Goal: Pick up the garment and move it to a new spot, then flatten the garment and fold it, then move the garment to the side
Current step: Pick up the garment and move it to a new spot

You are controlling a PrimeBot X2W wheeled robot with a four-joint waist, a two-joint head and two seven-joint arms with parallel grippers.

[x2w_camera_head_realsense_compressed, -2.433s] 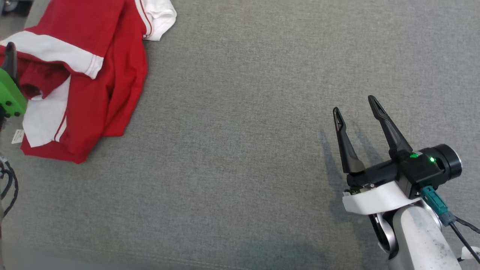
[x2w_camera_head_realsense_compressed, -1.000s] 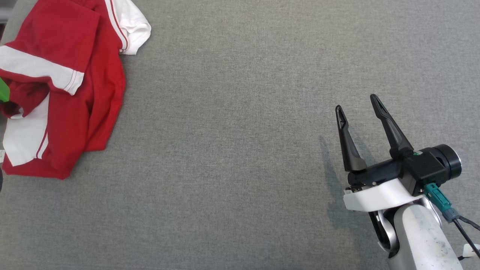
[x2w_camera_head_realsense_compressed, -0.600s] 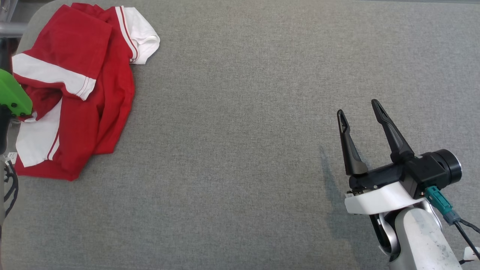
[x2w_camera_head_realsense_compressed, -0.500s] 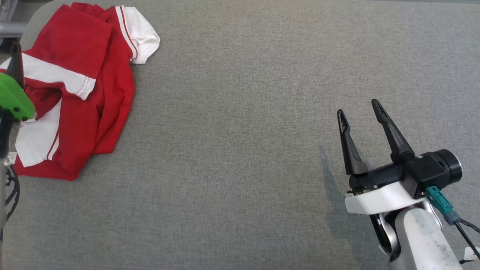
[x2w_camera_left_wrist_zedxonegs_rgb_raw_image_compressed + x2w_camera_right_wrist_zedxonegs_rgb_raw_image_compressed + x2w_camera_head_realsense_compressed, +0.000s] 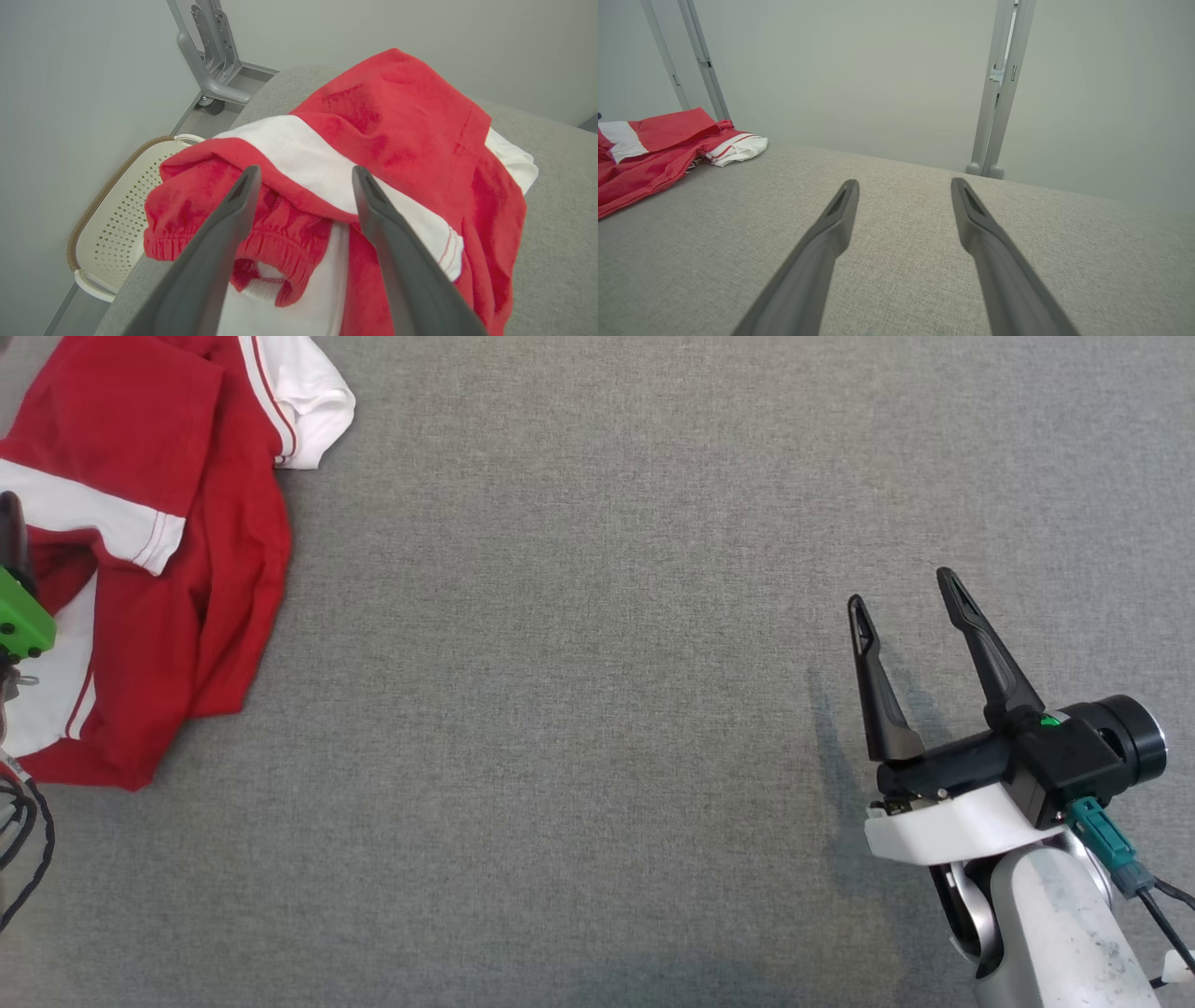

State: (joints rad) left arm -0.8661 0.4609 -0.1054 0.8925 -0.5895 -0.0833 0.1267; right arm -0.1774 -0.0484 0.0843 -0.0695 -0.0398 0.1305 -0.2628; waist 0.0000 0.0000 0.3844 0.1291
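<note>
The left gripper (image 5: 303,172) is seen with its two dark fingers spread wide, poised just over the garment (image 5: 411,121) and closed on nothing. A white band and a gathered red elastic hem lie below and between the fingers. The right gripper (image 5: 901,588) is likewise held wide and empty, well apart from the garment, low over bare cloth.

The garment (image 5: 187,551) is bunched in loose folds at the far left of the grey padded surface (image 5: 597,709), red with white panels and one white cuff turned outward. It is judged to be soft, light and limp – nothing in it can be broken, but it can be expected to sag and trail once lifted, and a shallow pinch may catch only the top layer. The elastic hem, where the fabric is thickest, is judged the surest place for a hold.

The surface's rounded corner is seen close behind the garment, and a cream perforated basket (image 5: 112,210) stands on the floor below that edge – a pull leftward could drag fabric over it. Toward the robot's right, a broad stretch of the surface lies open for spreading and folding.
</note>
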